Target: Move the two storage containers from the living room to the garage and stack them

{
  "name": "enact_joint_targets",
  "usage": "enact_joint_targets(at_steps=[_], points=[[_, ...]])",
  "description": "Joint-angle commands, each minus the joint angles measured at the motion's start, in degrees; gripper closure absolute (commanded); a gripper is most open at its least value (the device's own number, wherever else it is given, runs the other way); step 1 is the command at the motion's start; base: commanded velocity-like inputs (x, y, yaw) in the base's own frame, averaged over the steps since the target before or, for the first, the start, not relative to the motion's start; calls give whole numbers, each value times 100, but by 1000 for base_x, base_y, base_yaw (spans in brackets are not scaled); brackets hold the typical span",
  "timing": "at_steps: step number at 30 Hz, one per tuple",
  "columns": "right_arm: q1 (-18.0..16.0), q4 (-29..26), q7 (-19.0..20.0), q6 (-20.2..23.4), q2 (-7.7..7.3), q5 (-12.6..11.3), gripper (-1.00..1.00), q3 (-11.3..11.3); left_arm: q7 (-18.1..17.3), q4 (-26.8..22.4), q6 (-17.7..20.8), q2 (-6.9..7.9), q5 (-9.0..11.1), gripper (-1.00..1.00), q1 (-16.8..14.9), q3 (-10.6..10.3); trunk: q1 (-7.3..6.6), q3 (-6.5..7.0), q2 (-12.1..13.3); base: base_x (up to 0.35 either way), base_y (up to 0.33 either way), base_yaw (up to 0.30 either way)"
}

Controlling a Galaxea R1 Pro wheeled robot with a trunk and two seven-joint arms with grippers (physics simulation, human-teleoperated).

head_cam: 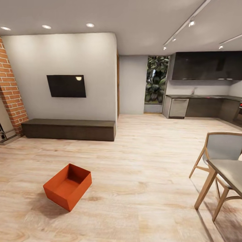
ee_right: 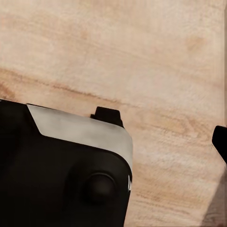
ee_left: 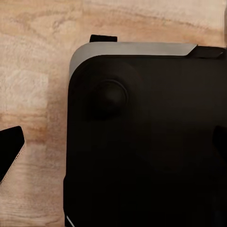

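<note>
At the far left a brick column flanks the wall with the dark screen and the long low bench beneath it. Nearer, on the light wood-plank floor, one red-orange storage container sits open side up and turned at an angle, well apart from bench and furniture. Farther right the kitchen units line the back wall, and a chair and grey table corner stand at the right edge.

By my judgement the task is barely begun: this bin lies untouched in the living room, so both carries and the stacking in the garage are left.

The wrist views look down past the robot's dark base onto planks. Dark slivers at their edges may be fingertips, but I cannot tell how far either hand is open; nothing seems held.
</note>
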Motion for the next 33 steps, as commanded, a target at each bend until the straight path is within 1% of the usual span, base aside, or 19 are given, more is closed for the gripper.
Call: enact_joint_targets(at_steps=[1, 7, 20, 33], points=[[-2, -5, -22, -11, 0, -47, -100, 49, -2, 3, -11, 0, 33, -100, -3, 12, 3, -6, -3, 323, 0, 0], [-3, -5, -19, -11, -3, -29, -100, 49, -2, 2, -11, 0, 33, -100, -3, 12, 3, -6, -3, 323, 0, 34], [-2, -5, -17, -11, -16, -19, -100, 49, -2, 3, -11, 0, 33, -100, -3, 12, 3, -6, -3, 323, 0, 229], [-2, -5, -17, -11, -12, -40, -100, 49, -2, 3, -11, 0, 24, -100, -3, 12, 3, -6, -3, 323, 0, 17]])
